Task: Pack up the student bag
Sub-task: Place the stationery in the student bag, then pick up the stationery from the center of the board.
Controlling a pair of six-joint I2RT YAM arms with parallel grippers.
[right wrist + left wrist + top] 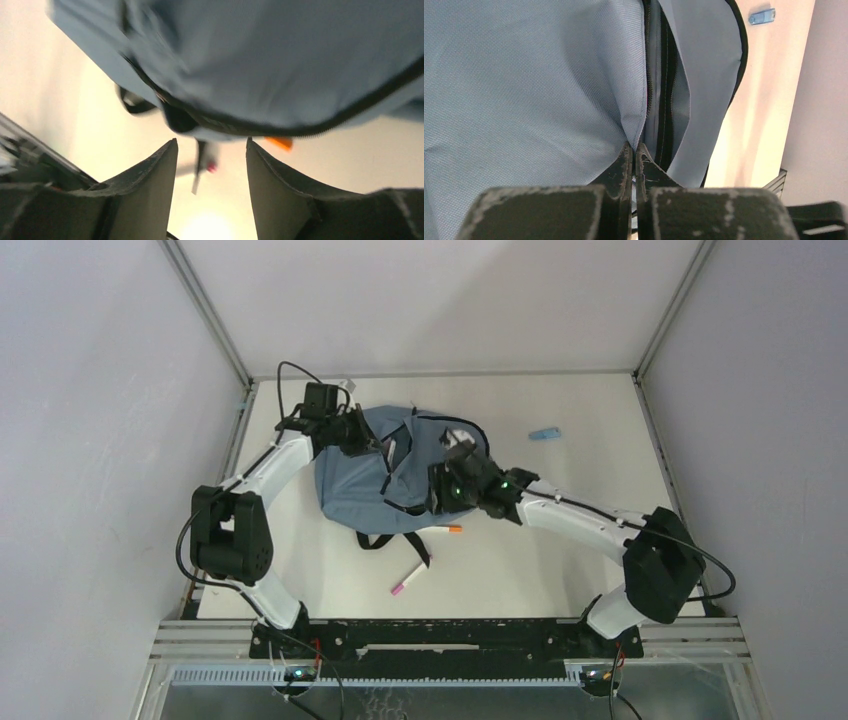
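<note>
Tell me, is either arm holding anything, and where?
Left gripper pinches the student bag by the fabric edge beside its zipper; right gripper is open, empty.

student bag blocks left-centre of the table; orange-tipped pen, pink-tipped pen and black strap litter the near side; right side open around a small blue item
</note>
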